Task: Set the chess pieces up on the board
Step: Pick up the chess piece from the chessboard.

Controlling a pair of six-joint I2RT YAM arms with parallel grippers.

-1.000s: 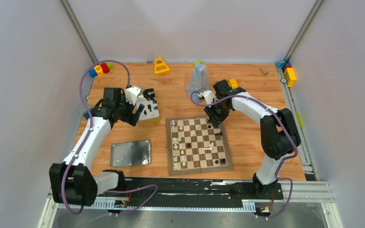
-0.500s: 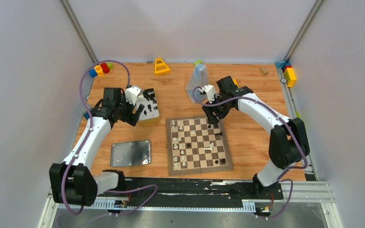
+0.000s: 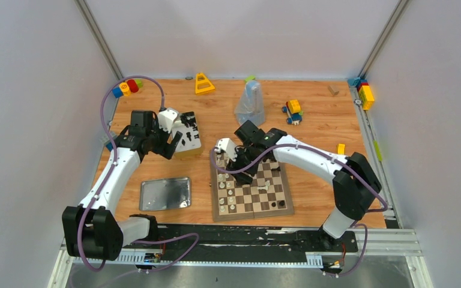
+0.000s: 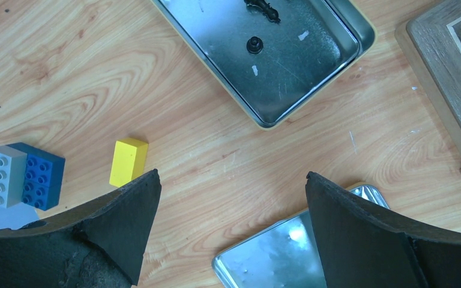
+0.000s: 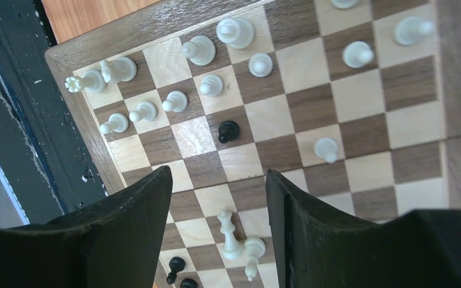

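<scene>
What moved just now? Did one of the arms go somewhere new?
The right arm swung left, from the far right corner of the board to above its far left squares. The right end effector hangs there open and empty. The left end effector stayed open near the tin, and the board did not move.

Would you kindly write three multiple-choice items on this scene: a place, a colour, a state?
1. The right hand hovers over: A the square wooden chessboard; B the flat silver lid; C the yellow toy triangle.
2. The small plastic block beside the blue and grey bricks is: A red; B yellow; C green.
3. The left hand is: A shut tight; B gripping something; C open, empty.
Answers: 1 A, board squares fill its wrist view; 2 B, plainly yellow; 3 C, nothing sits in its wide gap.
</scene>
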